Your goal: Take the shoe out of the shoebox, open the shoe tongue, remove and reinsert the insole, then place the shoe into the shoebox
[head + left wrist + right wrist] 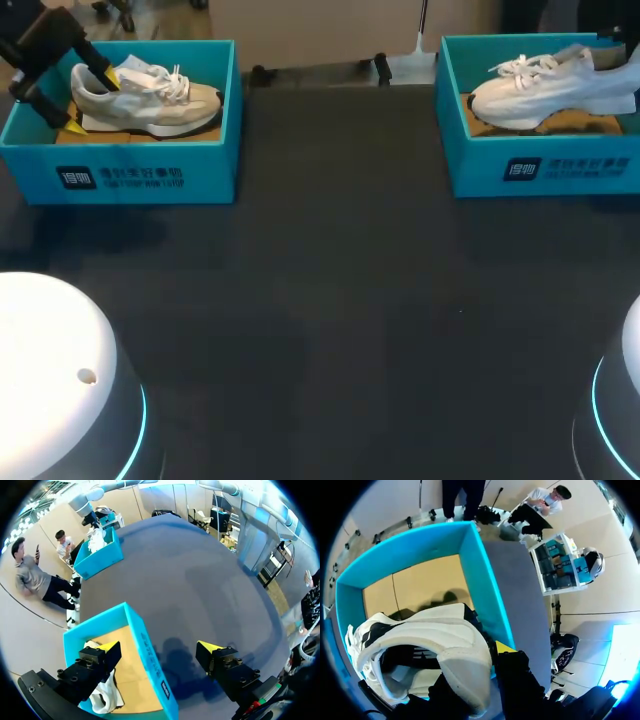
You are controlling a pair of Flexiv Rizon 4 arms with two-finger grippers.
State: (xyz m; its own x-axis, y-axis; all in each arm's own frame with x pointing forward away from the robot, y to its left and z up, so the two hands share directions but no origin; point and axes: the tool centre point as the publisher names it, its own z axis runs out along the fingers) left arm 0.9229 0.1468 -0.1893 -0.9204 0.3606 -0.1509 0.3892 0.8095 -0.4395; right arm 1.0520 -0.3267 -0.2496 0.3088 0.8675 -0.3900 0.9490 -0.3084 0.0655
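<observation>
Head view: left turquoise cardboard shoebox [150, 175] at 10 o'clock on the dark table [340, 300]; cream suede-and-mesh sneaker [160, 100] lies inside, toe toward 3 o'clock. Left gripper [90, 102] hangs over its heel. Right turquoise cardboard shoebox [480, 165] at 2 o'clock holds the white lace-up sneaker [540, 95], heel toward 3 o'clock. Left wrist view: fingers spread wide, nothing held; one yellow tip is over the box interior beside the sneaker, the other over the table past the printed wall. Right wrist view: right gripper [479, 667] appears closed on the white sneaker's heel collar, box floor beneath. Risks: with a heel-only hold the long toe may swing, snag the wall and drag the box, or slip free. The left fingers, lowered as aligned, could strike the wall rim instead of bracketing the heel.
</observation>
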